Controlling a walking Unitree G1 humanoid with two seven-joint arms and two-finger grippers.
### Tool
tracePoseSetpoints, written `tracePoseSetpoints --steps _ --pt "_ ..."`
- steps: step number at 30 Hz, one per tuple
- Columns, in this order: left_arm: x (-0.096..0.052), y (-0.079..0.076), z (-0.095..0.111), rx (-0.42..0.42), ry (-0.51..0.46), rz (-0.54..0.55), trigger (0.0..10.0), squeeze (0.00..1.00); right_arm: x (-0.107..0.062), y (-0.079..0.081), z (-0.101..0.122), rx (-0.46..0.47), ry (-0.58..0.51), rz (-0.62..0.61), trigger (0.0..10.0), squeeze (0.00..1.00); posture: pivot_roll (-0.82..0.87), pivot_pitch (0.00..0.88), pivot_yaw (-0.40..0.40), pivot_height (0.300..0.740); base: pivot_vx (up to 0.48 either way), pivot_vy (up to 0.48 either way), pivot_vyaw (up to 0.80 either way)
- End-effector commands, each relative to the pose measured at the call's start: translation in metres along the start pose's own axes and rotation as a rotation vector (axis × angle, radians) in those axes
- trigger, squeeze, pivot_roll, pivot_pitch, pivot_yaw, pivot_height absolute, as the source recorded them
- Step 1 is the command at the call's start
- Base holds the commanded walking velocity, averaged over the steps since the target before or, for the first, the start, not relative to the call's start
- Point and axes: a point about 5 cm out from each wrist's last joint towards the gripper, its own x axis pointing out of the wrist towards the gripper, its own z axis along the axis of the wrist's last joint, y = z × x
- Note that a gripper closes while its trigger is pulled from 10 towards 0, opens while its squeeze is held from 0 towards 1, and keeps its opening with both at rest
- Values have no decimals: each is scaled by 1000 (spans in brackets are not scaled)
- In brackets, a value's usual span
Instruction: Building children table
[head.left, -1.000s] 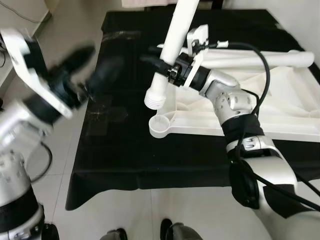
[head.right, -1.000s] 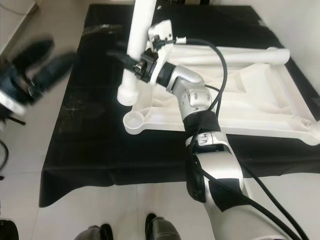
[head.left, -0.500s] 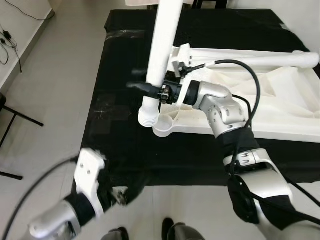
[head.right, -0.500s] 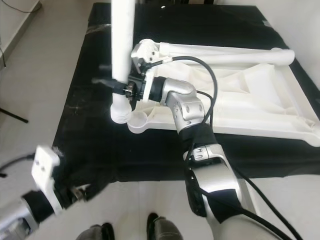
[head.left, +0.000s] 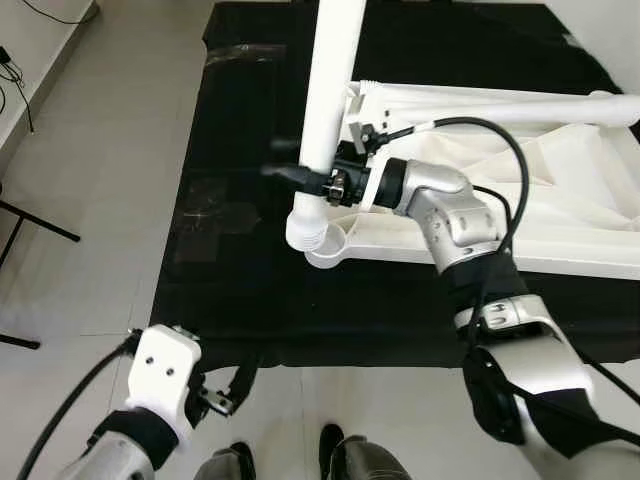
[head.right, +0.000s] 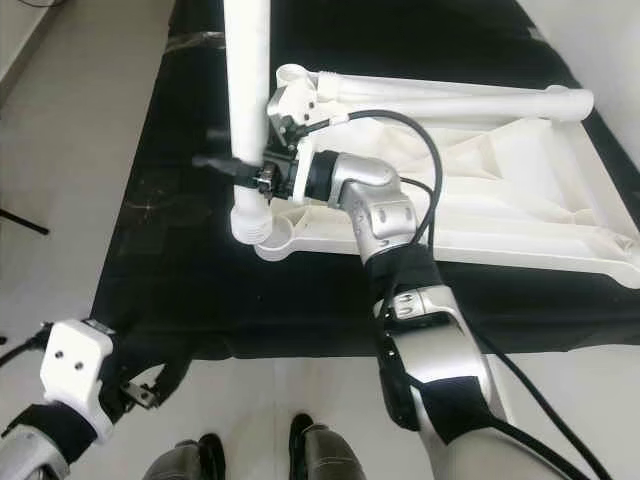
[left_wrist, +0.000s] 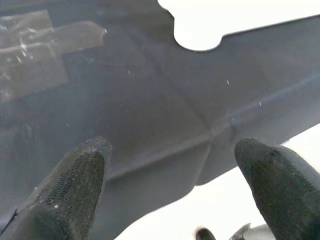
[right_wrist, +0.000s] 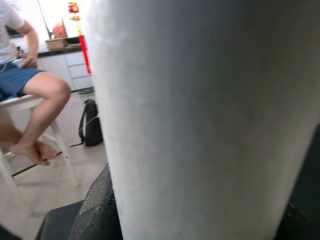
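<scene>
Black cloth (head.left: 230, 260) left of leg (head.left: 325, 120) — seemingly bare, passable

Even, bright daylight; head views are sharp. White table frame (head.left: 520, 215) glares, nearly blown out. The left wrist view looks hazy, perhaps overexposed at its pale patches.
</scene>
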Motion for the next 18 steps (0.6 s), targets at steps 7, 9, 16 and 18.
tracePoseSetpoints --steps 7,9,16,18 --pt "-4 -7 -2 43 -18 -22 10000 0 -13 5 -10 134 -23 60 10000 0 -186 344 -70 740 0 0 0" --pt "-5 -7 -2 44 -20 -22 10000 0 -15 8 -10 148 -30 94 10000 0 -186 343 -69 740 0 0 0" --pt "-5 -8 -3 51 -28 -19 10000 0 -16 15 -13 149 -13 139 10000 0 -187 341 -68 740 0 0 0" --pt "-5 -8 -3 54 -30 -19 10000 0 -14 15 -17 137 13 119 10000 0 -186 342 -68 740 0 0 0"
